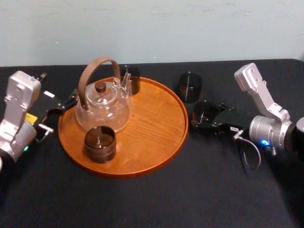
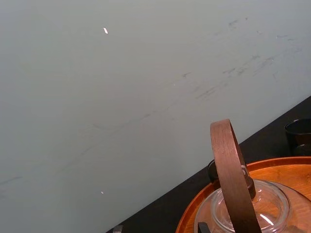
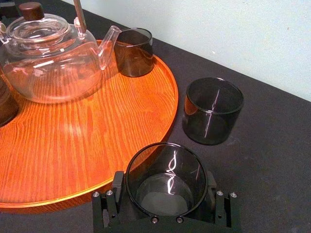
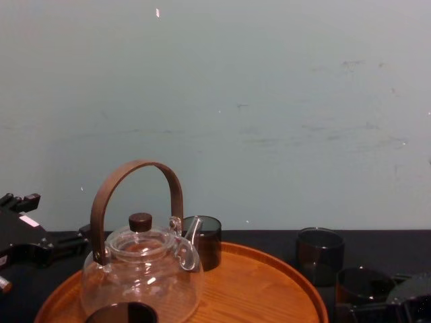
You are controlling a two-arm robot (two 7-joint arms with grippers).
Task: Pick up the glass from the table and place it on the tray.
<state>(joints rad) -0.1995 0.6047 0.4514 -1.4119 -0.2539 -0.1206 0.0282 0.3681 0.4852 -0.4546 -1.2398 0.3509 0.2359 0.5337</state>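
A short, round, smoke-grey glass (image 3: 166,178) is upright, with the flat matte black table (image 1: 190,190) around it, just beside the right-hand rim of the tray and not on it. I see it low on the right in the chest view (image 4: 363,286) and right of centre from the head camera (image 1: 205,112).

My right gripper (image 1: 206,118) reaches in from the right, low to the table, and is open around the glass. In the right wrist view its black pads (image 3: 119,183) sit on either side of it. I cannot tell whether the glass has left the table.

The large round orange-brown wooden tray (image 1: 152,128), with visible grain and a low raised rim, lies left of the glass.

A second glass (image 1: 190,86) of the same smoky kind stands on the table behind the first one, near the tray's rim but apart from it.

On the tray, a clear glass teapot (image 1: 102,107) with a dark knob on its lid and a tall brown wooden hoop handle stands on the left half. A third glass (image 1: 130,80) stands at the tray's back edge, just behind the spout. A fourth glass (image 1: 100,144) stands at the front, just before the teapot.

My left gripper (image 1: 64,104) hangs just outside the tray's left rim, beside the teapot. It is wide open.

A pale grey-green wall (image 1: 152,28) rises behind the table.
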